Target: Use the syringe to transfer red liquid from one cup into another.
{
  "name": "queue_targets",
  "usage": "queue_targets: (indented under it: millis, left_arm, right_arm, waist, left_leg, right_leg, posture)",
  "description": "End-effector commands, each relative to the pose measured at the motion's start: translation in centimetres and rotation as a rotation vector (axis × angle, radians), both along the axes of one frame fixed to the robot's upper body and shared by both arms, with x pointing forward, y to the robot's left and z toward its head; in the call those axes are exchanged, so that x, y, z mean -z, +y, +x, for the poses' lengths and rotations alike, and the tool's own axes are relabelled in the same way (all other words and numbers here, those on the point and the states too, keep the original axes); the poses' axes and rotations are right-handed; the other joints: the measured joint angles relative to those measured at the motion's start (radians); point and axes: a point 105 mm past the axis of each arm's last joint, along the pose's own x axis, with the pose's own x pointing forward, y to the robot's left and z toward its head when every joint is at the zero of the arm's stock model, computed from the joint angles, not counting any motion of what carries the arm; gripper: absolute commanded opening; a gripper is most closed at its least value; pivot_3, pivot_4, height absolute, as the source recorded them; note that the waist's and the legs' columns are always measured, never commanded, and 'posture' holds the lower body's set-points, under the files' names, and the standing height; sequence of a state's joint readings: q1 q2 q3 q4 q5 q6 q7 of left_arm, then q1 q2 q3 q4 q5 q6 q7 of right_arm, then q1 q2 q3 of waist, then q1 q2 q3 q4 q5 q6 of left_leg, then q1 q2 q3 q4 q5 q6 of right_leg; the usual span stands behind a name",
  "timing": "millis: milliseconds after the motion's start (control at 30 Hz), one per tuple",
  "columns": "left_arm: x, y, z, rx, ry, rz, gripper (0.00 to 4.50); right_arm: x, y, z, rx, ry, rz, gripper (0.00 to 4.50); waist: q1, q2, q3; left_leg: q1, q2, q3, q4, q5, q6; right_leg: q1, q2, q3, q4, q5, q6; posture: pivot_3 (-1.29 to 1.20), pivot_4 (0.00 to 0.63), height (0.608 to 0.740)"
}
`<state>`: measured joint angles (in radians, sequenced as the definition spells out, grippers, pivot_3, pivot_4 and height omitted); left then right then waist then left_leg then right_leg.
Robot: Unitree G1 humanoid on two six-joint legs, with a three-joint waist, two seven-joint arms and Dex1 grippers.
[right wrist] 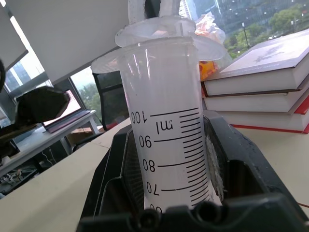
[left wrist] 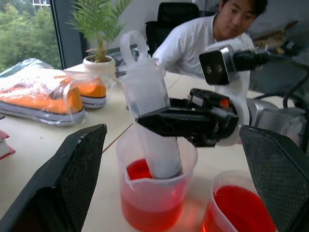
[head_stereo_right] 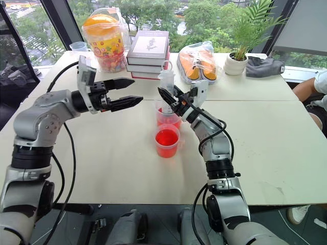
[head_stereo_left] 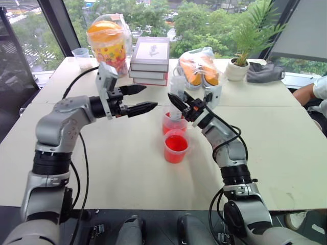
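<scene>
Item: syringe (left wrist: 152,121), clamped in our right gripper (head_stereo_left: 180,108), tip standing in the far cup (head_stereo_left: 173,124); draw pending. Near cup (head_stereo_left: 176,147) beside it holds red liquid (head_stereo_left: 176,143). Left gripper (head_stereo_left: 140,99) agape.

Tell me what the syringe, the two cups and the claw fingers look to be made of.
Syringe: likely frosted translucent plastic; printed black scale shows on the barrel.
Two cups: likely clear thin plastic; the red liquid shows through the walls.
Left claw fingers: matte black, finely textured, probably hard plastic or rubber-faced.
</scene>
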<state>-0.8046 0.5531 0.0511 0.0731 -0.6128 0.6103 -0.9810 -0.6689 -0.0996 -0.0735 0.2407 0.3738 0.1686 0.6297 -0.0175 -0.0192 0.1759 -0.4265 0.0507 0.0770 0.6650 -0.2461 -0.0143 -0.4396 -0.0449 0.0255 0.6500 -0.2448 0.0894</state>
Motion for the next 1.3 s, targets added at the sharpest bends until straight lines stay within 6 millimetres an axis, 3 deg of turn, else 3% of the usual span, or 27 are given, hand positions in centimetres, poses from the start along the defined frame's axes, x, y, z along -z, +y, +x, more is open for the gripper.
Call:
queue_targets:
  millis: [33,433,733,867,1067,1300]
  left_arm:
    - [-1.8,-0.8,0.7,0.011,-0.075,-0.009,4.50]
    - [-3.4,-4.6,4.4,0.063,-0.080,-0.063,4.50]
    - [-4.0,-5.8,5.0,0.111,-0.041,-0.123,4.50]
    - [-3.9,-5.6,5.0,0.117,-0.035,-0.128,3.16]
    - [-4.0,-5.4,5.0,0.121,-0.038,-0.134,0.08]
    - [-5.7,-4.9,5.0,0.098,-0.086,-0.154,0.03]
  right_arm:
    - [-0.7,0.3,-0.5,-0.011,-0.053,-0.012,1.36]
    - [1.1,0.6,-0.7,-0.026,-0.055,-0.119,1.36]
    - [1.5,0.7,-0.8,-0.033,-0.061,-0.163,1.36]
    - [1.6,0.8,-0.7,-0.035,-0.062,-0.170,1.36]
    - [1.7,0.9,-0.6,-0.048,-0.052,-0.188,1.36]
    - [2.3,1.0,-0.4,-0.080,0.016,-0.230,1.36]
  waist:
    - [-0.001,0.000,0.000]
    - [-0.002,0.000,0.000]
    - [-0.004,0.000,0.000]
    - [-0.004,0.000,0.000]
    - [-0.003,0.000,0.000]
    - [-0.004,0.000,0.000]
  left_leg:
    - [0.000,0.000,0.000,0.000,0.000,0.000]
    - [0.000,0.000,0.000,0.000,0.000,0.000]
    - [0.001,0.000,0.000,0.000,0.000,0.000]
    - [0.001,0.000,0.000,0.000,0.000,0.000]
    - [0.001,0.000,-0.001,0.000,0.000,0.000]
    - [0.001,0.000,-0.001,0.001,0.000,0.000]
  right_leg:
    - [0.000,0.000,0.000,0.000,0.000,0.000]
    - [0.000,0.001,0.000,0.000,0.000,0.000]
    - [0.001,0.001,0.000,0.000,0.000,0.000]
    - [0.001,0.001,0.000,0.000,0.000,0.000]
    - [0.001,0.001,0.000,0.000,0.000,0.000]
    - [0.001,0.001,0.000,0.000,0.000,0.000]
  posture:
    - [0.00,0.150,0.740]
    - [0.00,0.150,0.740]
    - [0.00,0.150,0.740]
    - [0.00,0.150,0.740]
    - [0.00,0.150,0.740]
    - [0.00,0.150,0.740]
